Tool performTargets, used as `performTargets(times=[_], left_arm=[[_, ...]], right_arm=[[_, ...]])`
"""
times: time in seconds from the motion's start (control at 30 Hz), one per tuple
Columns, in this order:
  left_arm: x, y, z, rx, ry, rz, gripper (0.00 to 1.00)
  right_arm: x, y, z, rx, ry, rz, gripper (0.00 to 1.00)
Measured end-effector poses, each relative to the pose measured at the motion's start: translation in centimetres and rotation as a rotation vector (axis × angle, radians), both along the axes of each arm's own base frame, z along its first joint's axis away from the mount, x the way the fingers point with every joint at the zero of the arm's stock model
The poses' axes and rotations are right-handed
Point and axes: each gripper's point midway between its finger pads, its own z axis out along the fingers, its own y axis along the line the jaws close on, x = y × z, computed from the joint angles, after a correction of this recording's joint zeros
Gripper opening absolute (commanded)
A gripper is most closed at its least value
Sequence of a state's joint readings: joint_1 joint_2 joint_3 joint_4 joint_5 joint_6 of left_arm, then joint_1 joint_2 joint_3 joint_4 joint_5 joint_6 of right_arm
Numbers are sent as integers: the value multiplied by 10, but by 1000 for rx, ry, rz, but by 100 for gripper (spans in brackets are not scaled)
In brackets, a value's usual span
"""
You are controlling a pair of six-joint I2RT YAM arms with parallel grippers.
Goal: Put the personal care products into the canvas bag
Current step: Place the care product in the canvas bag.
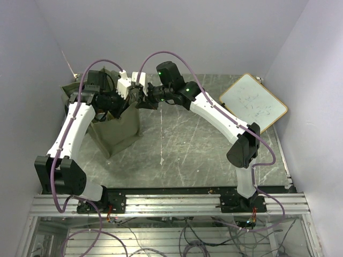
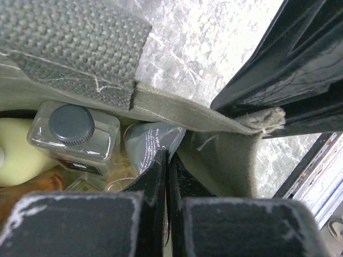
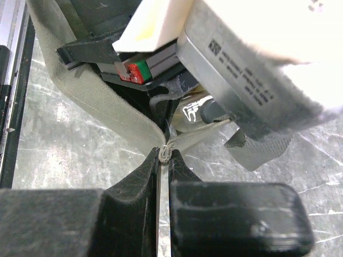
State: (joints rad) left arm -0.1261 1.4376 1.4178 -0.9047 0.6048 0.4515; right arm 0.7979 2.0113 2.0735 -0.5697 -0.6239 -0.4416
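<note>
The olive-green canvas bag (image 1: 115,131) stands upright at the left. My left gripper (image 1: 124,101) reaches into its mouth. In the left wrist view it (image 2: 167,155) is shut, with the edge of the translucent grey tube (image 2: 147,144) pinched at its fingertips. Beside the tube in the bag lie a clear square bottle with a dark cap (image 2: 72,134) and a yellow-green bottle (image 2: 16,155). My right gripper (image 3: 165,155) is shut on the bag's rim seam (image 3: 107,101) and shows in the top view (image 1: 142,99) at the bag's right edge.
A wood-framed whiteboard (image 1: 253,101) lies at the back right. The bag's woven handle strap (image 2: 69,48) hangs over its mouth. The left wrist's camera housing (image 3: 241,69) sits close above my right fingers. Purple walls close in both sides.
</note>
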Motion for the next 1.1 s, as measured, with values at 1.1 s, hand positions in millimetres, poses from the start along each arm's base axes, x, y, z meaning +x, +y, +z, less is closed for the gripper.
performTargets(times=[1.1], left_arm=[[-1,-4,-24,64,13,-130,7]], right_arm=[[-2,-2,-5,-3,4,20,0]])
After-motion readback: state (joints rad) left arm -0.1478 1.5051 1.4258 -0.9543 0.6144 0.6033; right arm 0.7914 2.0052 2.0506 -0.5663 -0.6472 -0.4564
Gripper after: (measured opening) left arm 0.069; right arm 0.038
